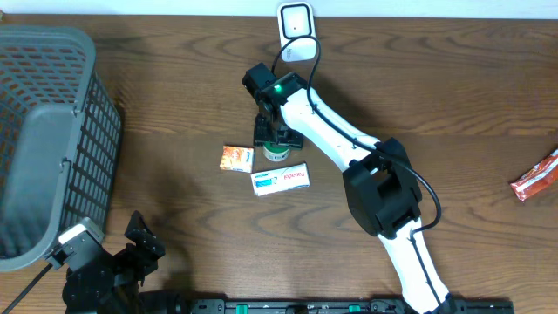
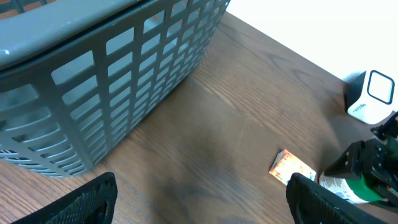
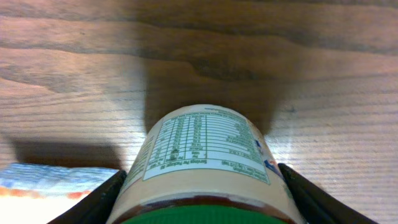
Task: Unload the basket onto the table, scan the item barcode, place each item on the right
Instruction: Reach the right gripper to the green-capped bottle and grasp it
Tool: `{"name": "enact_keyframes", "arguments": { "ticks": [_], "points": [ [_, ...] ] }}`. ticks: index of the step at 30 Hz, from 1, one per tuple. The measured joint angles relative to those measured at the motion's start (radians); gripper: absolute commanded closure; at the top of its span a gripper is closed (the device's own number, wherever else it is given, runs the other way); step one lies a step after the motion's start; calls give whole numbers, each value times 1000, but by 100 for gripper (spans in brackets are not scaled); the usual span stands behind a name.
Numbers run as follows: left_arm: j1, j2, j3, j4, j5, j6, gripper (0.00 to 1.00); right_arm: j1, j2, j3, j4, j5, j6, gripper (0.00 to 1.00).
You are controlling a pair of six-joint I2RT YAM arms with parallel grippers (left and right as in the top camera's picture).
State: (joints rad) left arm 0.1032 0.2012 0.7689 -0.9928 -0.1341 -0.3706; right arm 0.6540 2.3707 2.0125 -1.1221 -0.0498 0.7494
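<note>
The item is a small jar [image 3: 205, 155] with a green lid and a printed nutrition label, lying on the wooden table. In the overhead view the jar [image 1: 275, 153] sits just below the white scanner [image 1: 296, 22] at the table's back edge. My right gripper [image 3: 202, 199] reaches down over it, one black finger against each side, not shut on it. No barcode shows on the visible label. My left gripper [image 2: 202, 193] hangs open and holds nothing near the front left, close to the basket. Its view catches the scanner [image 2: 371, 96] and the jar's green lid [image 2: 364, 190].
A grey mesh basket [image 1: 44, 148] fills the left side. An orange packet [image 1: 237, 158] and a white box [image 1: 280, 179] lie beside the jar. A red packet [image 1: 536, 177] lies at the far right edge. The right arm stretches diagonally across the middle.
</note>
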Motion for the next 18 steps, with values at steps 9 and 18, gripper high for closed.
{"name": "enact_keyframes", "arguments": {
  "ticks": [9, 18],
  "points": [
    [0, 0, 0, 0, 0, 0, 13, 0, 0, 0, -36, 2, 14, 17],
    [0, 0, 0, 0, 0, 0, 13, 4, 0, 0, -37, -8, 60, 32]
  ]
}}
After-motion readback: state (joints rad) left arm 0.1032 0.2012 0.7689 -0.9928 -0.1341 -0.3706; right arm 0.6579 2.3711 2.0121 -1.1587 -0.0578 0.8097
